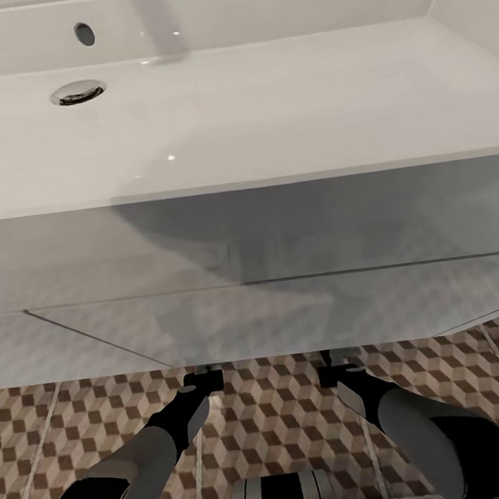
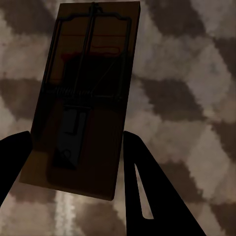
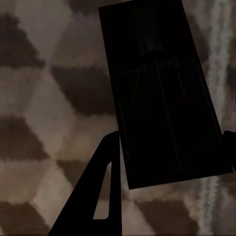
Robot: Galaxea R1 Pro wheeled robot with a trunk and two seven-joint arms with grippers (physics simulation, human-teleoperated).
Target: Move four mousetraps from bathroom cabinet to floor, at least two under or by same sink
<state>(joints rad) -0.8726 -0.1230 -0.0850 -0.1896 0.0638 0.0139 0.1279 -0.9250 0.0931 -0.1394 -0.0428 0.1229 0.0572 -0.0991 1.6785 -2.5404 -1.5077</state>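
Your left gripper [image 2: 73, 162] jaws hold a mousetrap [image 2: 83, 98] over the cube-patterned bathroom floor [image 2: 187, 73]. Your right gripper [image 3: 169, 157] jaws hold a second, shadowed mousetrap [image 3: 162, 93]. Both arms reach beneath the white bathroom sink [image 1: 232, 118].

Head camera high, wrist cameras low and close.
The head view looks steeply down over the bathroom sink [image 1: 262, 106] to near bathroom floor [image 1: 288, 425]; each wrist view faces those cube-pattern tiles from very near, past a mousetrap [image 2: 83, 98].
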